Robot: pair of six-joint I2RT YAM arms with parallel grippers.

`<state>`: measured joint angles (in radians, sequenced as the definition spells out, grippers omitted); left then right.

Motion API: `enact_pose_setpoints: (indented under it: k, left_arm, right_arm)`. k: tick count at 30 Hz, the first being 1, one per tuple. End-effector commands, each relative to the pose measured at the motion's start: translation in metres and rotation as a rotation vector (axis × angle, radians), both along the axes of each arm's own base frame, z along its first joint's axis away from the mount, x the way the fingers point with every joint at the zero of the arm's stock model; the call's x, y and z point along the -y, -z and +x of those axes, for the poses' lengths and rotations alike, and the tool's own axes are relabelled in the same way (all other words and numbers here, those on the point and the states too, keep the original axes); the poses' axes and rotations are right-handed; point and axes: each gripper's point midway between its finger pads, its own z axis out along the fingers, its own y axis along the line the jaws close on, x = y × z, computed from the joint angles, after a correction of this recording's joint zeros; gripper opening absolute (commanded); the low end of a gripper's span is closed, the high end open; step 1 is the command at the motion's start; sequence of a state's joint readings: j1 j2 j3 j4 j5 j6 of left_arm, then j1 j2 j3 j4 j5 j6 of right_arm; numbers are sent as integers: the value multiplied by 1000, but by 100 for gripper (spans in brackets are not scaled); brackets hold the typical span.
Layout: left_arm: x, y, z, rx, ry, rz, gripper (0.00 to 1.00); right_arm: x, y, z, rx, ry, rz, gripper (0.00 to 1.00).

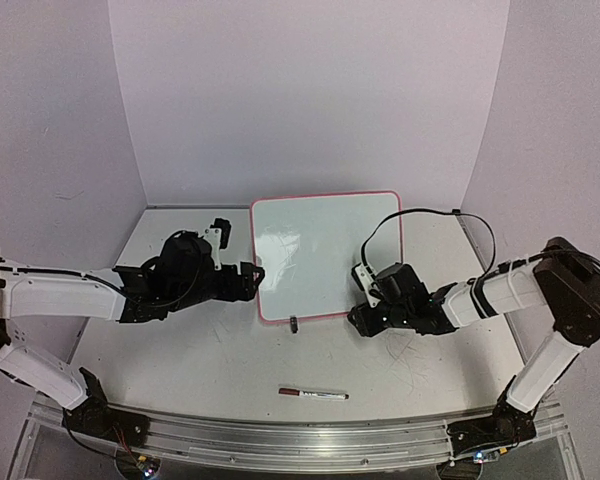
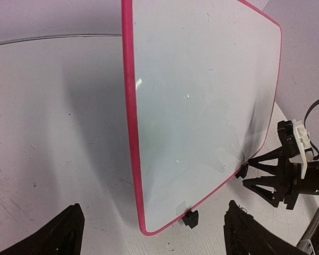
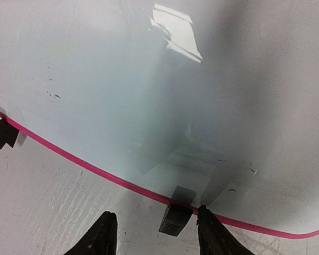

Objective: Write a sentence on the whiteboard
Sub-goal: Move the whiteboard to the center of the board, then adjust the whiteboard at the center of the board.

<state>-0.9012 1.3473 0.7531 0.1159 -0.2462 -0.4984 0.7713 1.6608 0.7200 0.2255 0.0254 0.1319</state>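
Whiteboard [image 1: 325, 255] standing on desk [image 1: 190, 355], left gripper [image 1: 252, 274] apart at its edge, right gripper [image 3: 155, 232] apart astride a foot [image 3: 175, 215].

Glossy white whiteboard [image 1: 325, 255] rimmed in pink-red, 2 black clip feet [image 3: 174, 217], marker [image 1: 313, 394] near the whiteboard banded dark red and white, tabletop [image 1: 200, 350] white, scratched grey

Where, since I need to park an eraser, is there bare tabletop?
Bare tabletop flanks the marker on both sides, toward the near edge. Crowded: either side of the whiteboard, where the left gripper and right gripper sit.
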Motion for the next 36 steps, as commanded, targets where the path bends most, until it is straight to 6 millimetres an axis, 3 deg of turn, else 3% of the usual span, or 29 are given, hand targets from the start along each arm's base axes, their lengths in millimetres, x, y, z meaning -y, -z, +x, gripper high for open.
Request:
enact_pose_setpoints:
  k: [1, 7, 10, 18, 23, 27, 29, 31, 34, 36]
  left_arm:
    - [10, -31, 9, 54, -1, -66, 93]
    - [9, -34, 6, 54, 14, -78, 95]
    - [8, -33, 3, 47, 18, -84, 96]
    - [-3, -32, 1, 53, -10, -75, 97]
    - [-8, -31, 0, 56, -25, -70, 97]
    - [-13, -31, 0, 60, -38, -62, 97]
    - [-17, -31, -1, 62, -48, -62, 97]
    - [-19, -29, -2, 57, -52, -61, 98]
    - [-17, -23, -3, 35, -42, -60, 98]
    - [-17, -20, -4, 23, -41, -65, 98]
  right_arm:
    - [-1, -49, 5, 47, 72, 108, 64]
    - [12, -74, 0, 37, 92, 158, 75]
    - [-4, -83, -13, 20, -35, 171, 76]
    - [-78, -68, -94, -85, -408, 62, 80]
    - [-103, -48, -144, -125, -642, -31, 76]
    - [-114, -32, -169, -152, -742, -101, 72]
    - [-116, -23, -170, -153, -743, -141, 70]
    - [-114, -22, -158, -129, -674, -161, 69]
    - [-99, -41, -115, -112, -445, -42, 70]
    - [-81, -69, -86, -81, -298, 92, 72]
